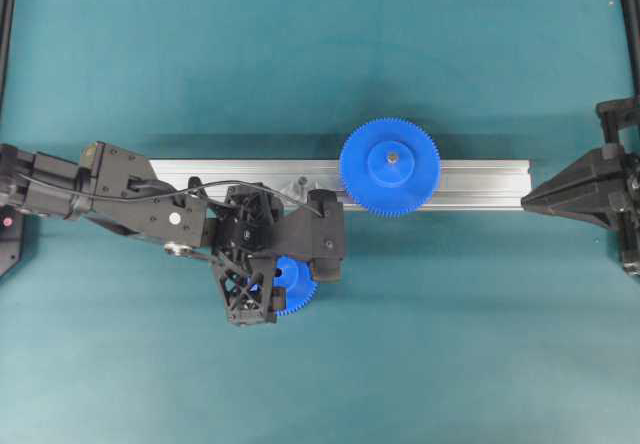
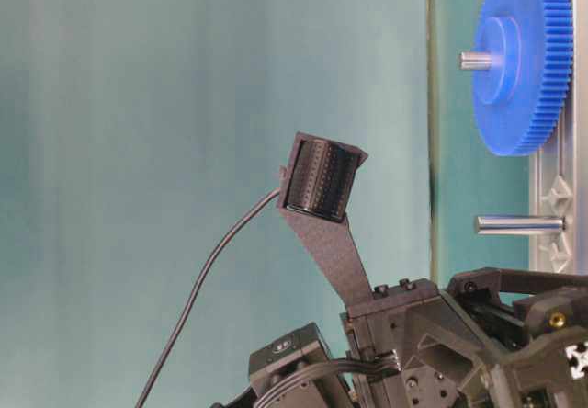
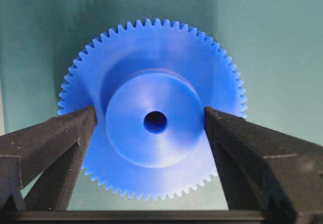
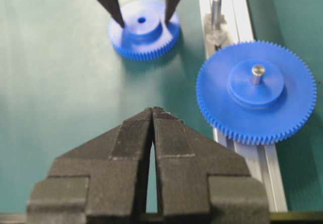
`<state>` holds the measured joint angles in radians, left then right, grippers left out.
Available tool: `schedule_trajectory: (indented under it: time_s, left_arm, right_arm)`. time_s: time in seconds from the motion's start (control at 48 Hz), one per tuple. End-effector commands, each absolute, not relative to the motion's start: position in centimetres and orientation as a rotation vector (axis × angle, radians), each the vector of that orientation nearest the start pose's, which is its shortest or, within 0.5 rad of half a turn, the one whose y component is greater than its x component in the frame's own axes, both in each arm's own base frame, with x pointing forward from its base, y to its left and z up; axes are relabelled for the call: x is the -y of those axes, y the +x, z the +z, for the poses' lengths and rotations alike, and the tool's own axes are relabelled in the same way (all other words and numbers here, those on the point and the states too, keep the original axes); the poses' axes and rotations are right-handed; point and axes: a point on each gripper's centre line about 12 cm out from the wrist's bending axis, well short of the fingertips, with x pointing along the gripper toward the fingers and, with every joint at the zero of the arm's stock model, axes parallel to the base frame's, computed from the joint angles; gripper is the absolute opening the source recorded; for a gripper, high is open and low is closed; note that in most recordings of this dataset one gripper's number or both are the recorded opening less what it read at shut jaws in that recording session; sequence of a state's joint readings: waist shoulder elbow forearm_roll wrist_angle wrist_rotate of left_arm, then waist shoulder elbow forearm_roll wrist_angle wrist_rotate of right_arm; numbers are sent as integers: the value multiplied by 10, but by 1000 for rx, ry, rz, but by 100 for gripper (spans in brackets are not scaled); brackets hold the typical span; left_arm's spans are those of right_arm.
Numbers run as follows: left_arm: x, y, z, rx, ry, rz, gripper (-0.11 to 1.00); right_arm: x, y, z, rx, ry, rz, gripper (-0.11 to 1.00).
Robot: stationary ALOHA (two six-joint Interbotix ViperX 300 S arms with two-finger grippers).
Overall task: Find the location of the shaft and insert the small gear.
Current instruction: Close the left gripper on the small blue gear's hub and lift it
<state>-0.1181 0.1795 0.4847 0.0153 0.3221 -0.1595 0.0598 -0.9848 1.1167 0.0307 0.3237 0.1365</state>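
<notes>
The small gear (image 3: pixel 151 113) lies flat on the green table, hub up; it also shows in the overhead view (image 1: pixel 298 286) and the right wrist view (image 4: pixel 144 30). My left gripper (image 3: pixel 149 118) is open, pointing down, one finger on each side of the hub; the right finger looks close to touching the hub, and a small gap shows at the left one. The shaft (image 4: pixel 216 4) stands bare on the aluminium rail, beside the larger gear; it also shows in the table-level view (image 2: pixel 519 225) and, partly hidden by my left arm, overhead (image 1: pixel 299 185). My right gripper (image 4: pixel 153 110) is shut and empty, at the rail's right end (image 1: pixel 527 202).
The larger blue gear (image 1: pixel 389 166) sits on its own grey pin on the rail (image 1: pixel 470 184), just right of the shaft. My left arm's wrist camera mount (image 2: pixel 320 180) rises near the shaft. Black frame posts stand at the table's side edges.
</notes>
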Motion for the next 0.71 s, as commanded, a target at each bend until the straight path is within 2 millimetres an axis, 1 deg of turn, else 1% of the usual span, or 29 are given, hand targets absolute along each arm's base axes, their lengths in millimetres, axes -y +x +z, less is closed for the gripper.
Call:
schedule_trajectory:
  time_s: [0.0,0.688]
  left_arm:
    - [49,416,138,-958,-71,-38,91]
    - [50,419,134,-964,-75,-35,91]
  right_arm:
    - [-13,187,253,-457,159,30,7]
    - [-13,184,254,-465,158,31,7]
